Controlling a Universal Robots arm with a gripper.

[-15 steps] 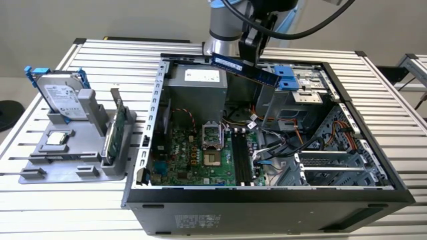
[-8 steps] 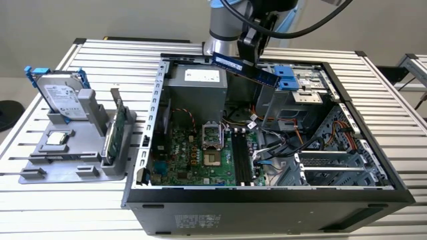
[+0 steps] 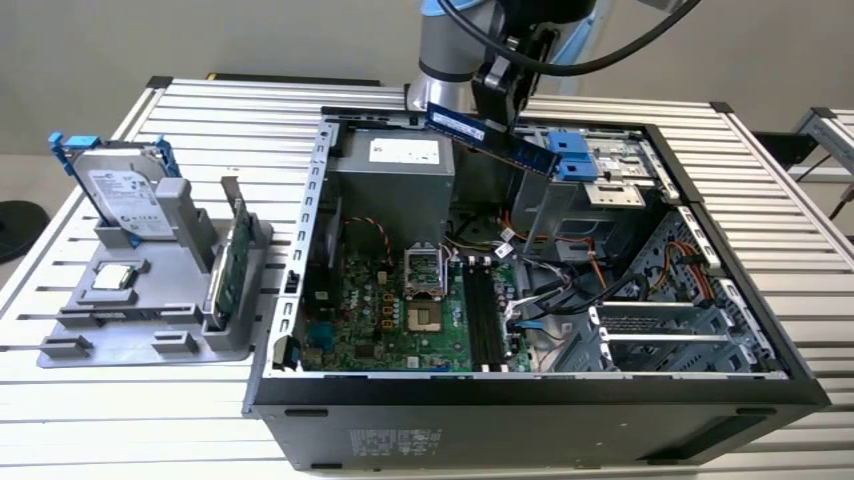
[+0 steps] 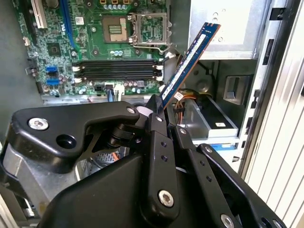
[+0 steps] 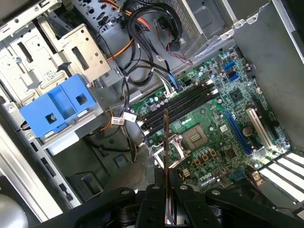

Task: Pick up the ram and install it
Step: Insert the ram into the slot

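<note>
Ram (image 3: 491, 138): the pincer (image 3: 505, 95) is clamping it near its middle and holding it tilted above the open computer case (image 3: 534, 405), near a blue drive bracket (image 3: 574, 155). The second wrist view is showing its blue face; the first wrist view is showing it edge-on, with the black memory slots (image 5: 183, 102) beyond. The exterior view is showing a hard drive (image 3: 127, 190) and a green card (image 3: 238, 265) standing in a grey rack (image 3: 147, 320) on the surface (image 3: 134, 410).
</note>
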